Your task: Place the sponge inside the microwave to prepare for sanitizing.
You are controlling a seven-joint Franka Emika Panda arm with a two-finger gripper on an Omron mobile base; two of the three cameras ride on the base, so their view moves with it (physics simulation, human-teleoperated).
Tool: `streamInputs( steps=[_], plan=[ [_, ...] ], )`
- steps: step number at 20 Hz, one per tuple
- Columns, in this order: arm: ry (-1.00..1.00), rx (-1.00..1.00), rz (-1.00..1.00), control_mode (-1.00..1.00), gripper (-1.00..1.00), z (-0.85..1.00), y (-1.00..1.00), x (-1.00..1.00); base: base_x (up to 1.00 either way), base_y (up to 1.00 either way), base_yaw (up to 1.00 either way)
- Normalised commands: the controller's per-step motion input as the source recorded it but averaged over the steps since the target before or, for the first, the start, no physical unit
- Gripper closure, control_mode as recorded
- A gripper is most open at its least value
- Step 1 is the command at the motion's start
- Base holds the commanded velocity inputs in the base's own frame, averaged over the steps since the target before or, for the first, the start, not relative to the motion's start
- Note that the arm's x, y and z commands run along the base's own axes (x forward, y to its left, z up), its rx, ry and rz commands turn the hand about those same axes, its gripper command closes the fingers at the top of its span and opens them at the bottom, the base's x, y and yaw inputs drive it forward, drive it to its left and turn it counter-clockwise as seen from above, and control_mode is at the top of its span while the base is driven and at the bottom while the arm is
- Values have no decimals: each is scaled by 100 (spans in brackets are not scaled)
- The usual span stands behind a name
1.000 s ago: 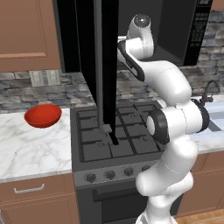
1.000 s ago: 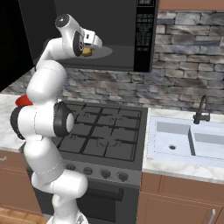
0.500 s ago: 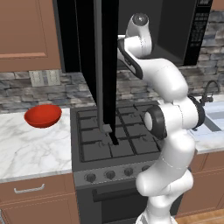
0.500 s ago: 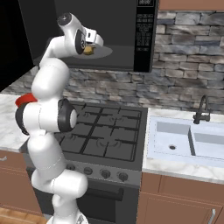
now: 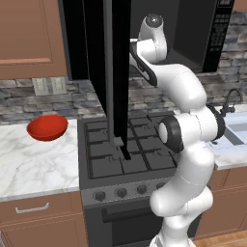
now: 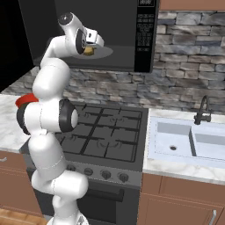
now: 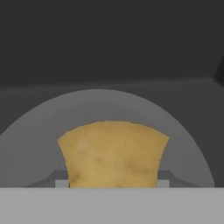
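Nearest, the hand [image 6: 91, 49] is clenched on the sponge [image 7: 113, 154], reaching into the open microwave [image 6: 147, 37]; its finger tips show as small grey stubs either side of the block. Sponge: yellow-tan, mottled, matte, roughly rectangular, looks soft, so likely squashed a little by the grip. It sits over the round plate [image 7: 35, 135], pale grey and smooth; touching or just above it, cannot tell.

Risks, as judgement: if let go while above the plate, the light block may bounce or roll toward the cavity mouth; a springy sponge could cling to one finger and drag out on withdrawal. The tall black door [image 5: 117, 72] stands open close beside the arm, so a wide swing back could knock it. Farther in, flat dark grey cavity walls
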Motion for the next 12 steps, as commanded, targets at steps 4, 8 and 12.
streamInputs(
  steps=[4,8,12],
  plan=[
    [0,0,0,-100,100,-2,0,5,0,0,0],
    [0,0,0,-100,100,-4,0,8,0,0,0],
    [0,0,0,-100,-100,-7,0,10,0,0,0]
  ],
)
